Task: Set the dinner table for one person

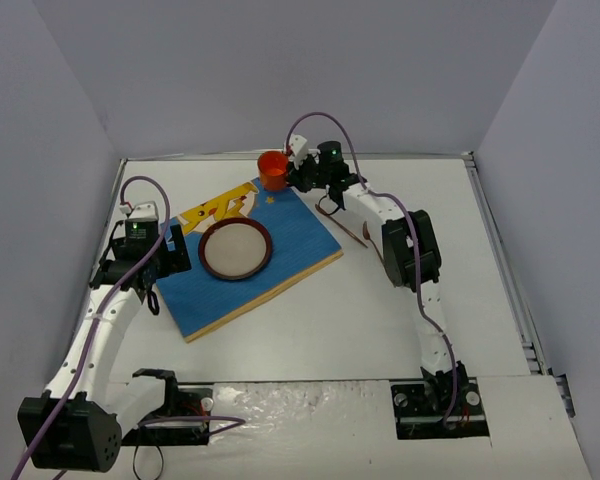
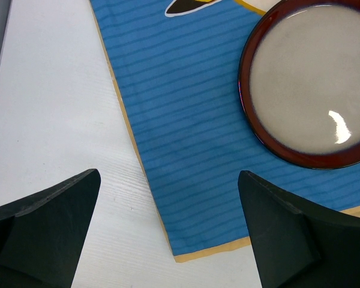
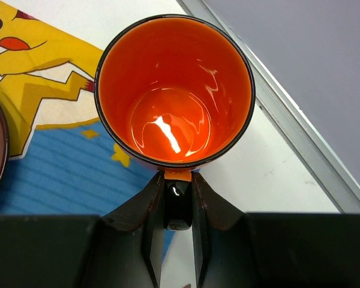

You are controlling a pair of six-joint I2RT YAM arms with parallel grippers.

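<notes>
Two arms work over the large flat white dinner table (image 1: 380, 320), whose thin metal rim (image 3: 288, 114) runs along the far and right sides against the grey walls. It fills the floor of the top view, its edges square to the arm bases. Foreshortening hides which side is the longer.

On its left-centre part lies a blue striped rectangular placemat (image 1: 300, 235) with a yellow cartoon figure (image 1: 220, 208) at its far end. The mat sits skewed to the table edges, its long sides running from near-left to far-right. A round plate with a dark red-brown rim and a cream centre (image 1: 235, 248) rests on the middle of the mat.

At the mat's far corner is a glossy orange mug with a dark lip (image 1: 274, 168), mouth upward and empty, its handle (image 3: 177, 198) pointing right toward the right arm. The right gripper (image 3: 177, 180) is pinched narrowly on that handle, one finger on either side. Whether the mug's base touches the surface I cannot tell.

The left gripper (image 2: 169, 174) is spread wide and holds nothing. It hangs over the mat's near-left corner, one finger above bare table and the other above the mat's near edge, just beside the plate.
</notes>
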